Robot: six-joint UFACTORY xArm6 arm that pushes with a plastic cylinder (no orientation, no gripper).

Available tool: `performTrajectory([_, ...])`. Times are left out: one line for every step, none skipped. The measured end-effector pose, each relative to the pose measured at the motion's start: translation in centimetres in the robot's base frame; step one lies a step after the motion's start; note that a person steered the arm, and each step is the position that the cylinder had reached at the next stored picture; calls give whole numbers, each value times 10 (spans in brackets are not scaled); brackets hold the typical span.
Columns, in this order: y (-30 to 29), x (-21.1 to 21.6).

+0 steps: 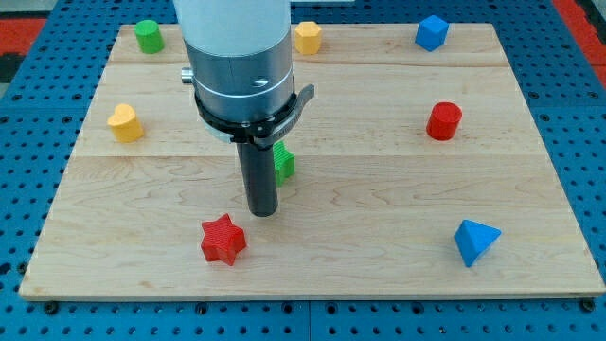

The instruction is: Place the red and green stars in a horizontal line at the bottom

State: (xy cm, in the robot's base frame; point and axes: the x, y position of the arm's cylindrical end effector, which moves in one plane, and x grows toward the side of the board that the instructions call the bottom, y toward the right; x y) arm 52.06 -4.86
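A red star (pixel 223 239) lies on the wooden board (pixel 379 199) near the view's bottom, left of centre. A green block (pixel 283 163), probably the green star, sits near the board's middle; the rod hides most of it, so its shape is unclear. My tip (pixel 262 212) is at the end of the dark rod, just below and left of the green block and up and right of the red star. It does not touch the red star.
A green cylinder (pixel 148 36) is at top left, a yellow block (pixel 307 37) at top centre, a blue block (pixel 431 32) at top right. A yellow block (pixel 125 122) is at left, a red cylinder (pixel 443 121) at right, a blue block (pixel 474 242) at bottom right.
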Motion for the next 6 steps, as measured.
performTrajectory([0, -10])
performTrajectory([9, -14])
performTrajectory([75, -28])
performTrajectory([10, -74])
performTrajectory([-116, -44])
performTrajectory([-138, -57])
